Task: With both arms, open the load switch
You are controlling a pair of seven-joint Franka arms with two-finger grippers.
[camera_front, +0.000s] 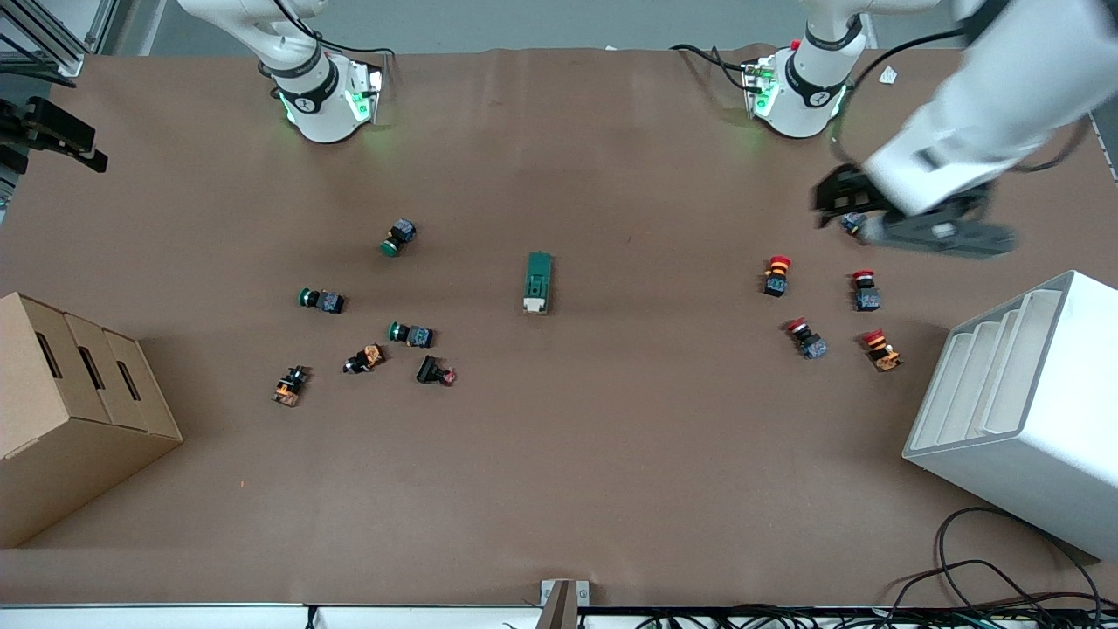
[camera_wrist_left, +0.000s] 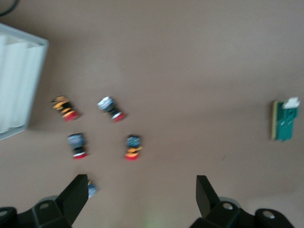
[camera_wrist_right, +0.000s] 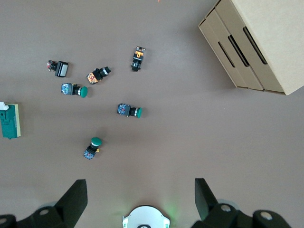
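Note:
The load switch (camera_front: 538, 281) is a dark green oblong block with a white lever end. It lies flat at the middle of the table, its white end toward the front camera. It also shows in the left wrist view as the load switch (camera_wrist_left: 285, 119) and in the right wrist view as the load switch (camera_wrist_right: 9, 120). My left gripper (camera_front: 908, 223) hangs open over the left arm's end of the table, well apart from the switch. Nothing sits between the fingers of the left gripper (camera_wrist_left: 141, 190). My right gripper (camera_wrist_right: 140, 194) is open and empty, high over the table near its own base (camera_wrist_right: 146, 218).
Several red push buttons (camera_front: 777, 275) lie under and beside the left gripper, with a small blue one (camera_front: 852, 223) below it. Green and orange push buttons (camera_front: 398, 237) are scattered toward the right arm's end. A cardboard box (camera_front: 70, 411) and a white slotted rack (camera_front: 1022, 411) stand at the two ends.

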